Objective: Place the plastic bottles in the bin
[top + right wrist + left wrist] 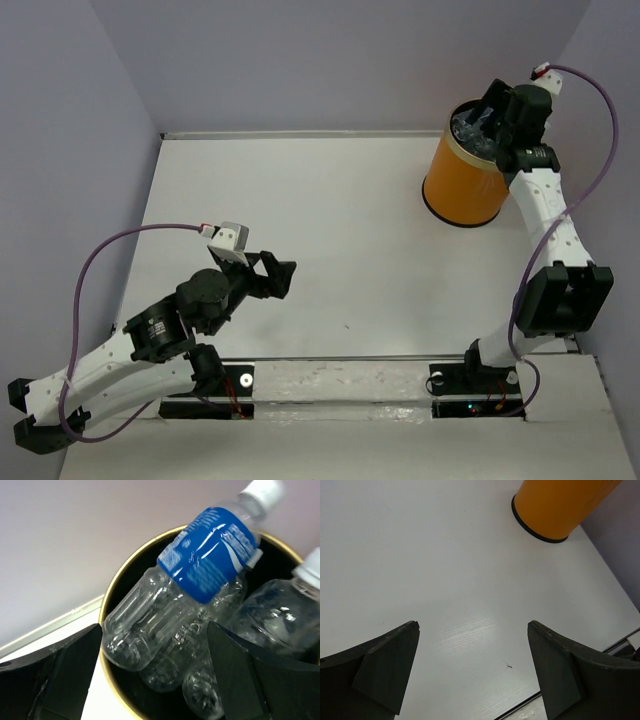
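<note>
The orange bin (462, 185) stands at the far right of the table, its base also in the left wrist view (555, 507). My right gripper (487, 122) hangs just above its mouth, open (155, 627). Below the jaws a clear plastic bottle with a blue label and white cap (207, 555) lies slanted across the bin's pale rim (107, 610), resting on other clear bottles (170, 665). Another capped bottle (272, 615) lies to its right inside the bin. My left gripper (278, 272) is open over bare table at the near left (472, 624), holding nothing.
Grey walls close in the table at the back and both sides, and the bin stands close to the right wall. A metal rail (340, 385) with both arm bases runs along the near edge. A small dark mark (508, 666) is on the tabletop.
</note>
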### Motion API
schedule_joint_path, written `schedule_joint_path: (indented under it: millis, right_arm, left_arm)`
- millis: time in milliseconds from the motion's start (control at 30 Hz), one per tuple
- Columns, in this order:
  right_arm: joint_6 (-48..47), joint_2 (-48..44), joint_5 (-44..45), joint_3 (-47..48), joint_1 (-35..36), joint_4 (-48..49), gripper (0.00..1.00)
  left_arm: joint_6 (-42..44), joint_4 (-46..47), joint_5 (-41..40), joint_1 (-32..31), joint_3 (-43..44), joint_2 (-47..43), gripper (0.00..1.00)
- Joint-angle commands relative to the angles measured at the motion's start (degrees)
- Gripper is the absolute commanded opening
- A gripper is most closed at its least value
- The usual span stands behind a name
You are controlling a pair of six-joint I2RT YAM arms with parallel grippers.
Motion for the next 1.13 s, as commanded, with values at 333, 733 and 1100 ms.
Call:
schedule_joint_path:
  millis: [333, 733, 1100]
  right_arm:
    - [11.2, -28.2, -13.0, -18.5, -0.9, 1.0, 1.00]
    - [16.2, -58.6, -37.4, -33.9, -0.9, -1.5, 1.00]
    - [14.6, -77.8, -45.4, -35.6, -0.9, -8.7, 1.00]
  left_arm:
    - [-2.4, -1.6, -8.6, 0.3, 0.3, -2.6, 0.99]
    - [-4.4, 4.1, -1.0, 0.3, 5.9, -5.6, 0.99]
    - [0.4, 9.7, -2.2, 0.3, 8.9, -8.7, 0.99]
